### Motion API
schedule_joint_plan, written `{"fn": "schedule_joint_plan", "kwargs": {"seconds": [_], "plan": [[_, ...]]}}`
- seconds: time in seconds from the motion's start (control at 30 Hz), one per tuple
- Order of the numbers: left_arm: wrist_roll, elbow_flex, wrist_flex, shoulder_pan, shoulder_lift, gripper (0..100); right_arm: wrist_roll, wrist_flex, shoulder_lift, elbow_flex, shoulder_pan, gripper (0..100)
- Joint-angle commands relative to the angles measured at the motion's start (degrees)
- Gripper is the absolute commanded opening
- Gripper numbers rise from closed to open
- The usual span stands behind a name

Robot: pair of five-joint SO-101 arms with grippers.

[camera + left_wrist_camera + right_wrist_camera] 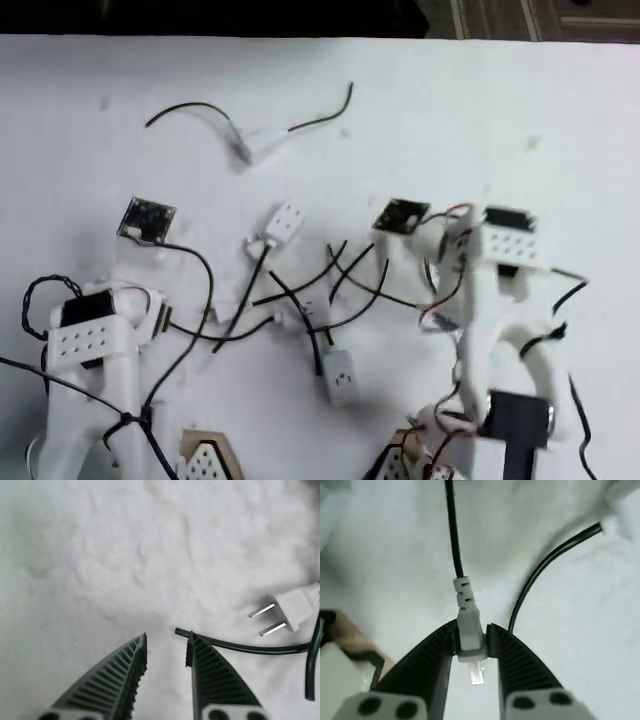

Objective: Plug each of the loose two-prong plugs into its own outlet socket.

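Observation:
My right gripper [470,630] is shut on a white two-prong plug [469,639]. Its prongs point back toward the camera and its black cord [453,535] runs away over the white table. My left gripper [166,642] is open just above the table with nothing between its fingers. A loose white plug [292,611] lies to one side of it, prongs toward the gripper, and a black cord end [235,645] lies by one fingertip. White outlet sockets sit at mid-table [285,222] and nearer the front [341,378].
Several black cords [300,290] cross between the two arms [90,345] [500,290]. Another white piece with two cords [255,140] lies at the back. Perforated wooden-edged parts [205,460] stand at the front edge. The table's dark far edge [300,20] runs along the back.

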Motion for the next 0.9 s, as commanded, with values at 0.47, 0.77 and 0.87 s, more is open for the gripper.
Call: {"fn": "schedule_joint_plan", "kwargs": {"seconds": [0.47,0.77,0.87], "plan": [[-0.5,-0.3,-1.0,-0.4,-1.5,14,-19.7,-8.4,-7.2,9.4,-11.3,13.2],[-0.6,-0.3,-1.0,-0.4,-1.5,14,-15.3,-6.5,-7.2,10.0,-13.0,13.3],[-0.6,-0.3,-1.0,-0.4,-1.5,14,-13.7,-4.4,-7.2,10.3,-13.0,13.3]]}}
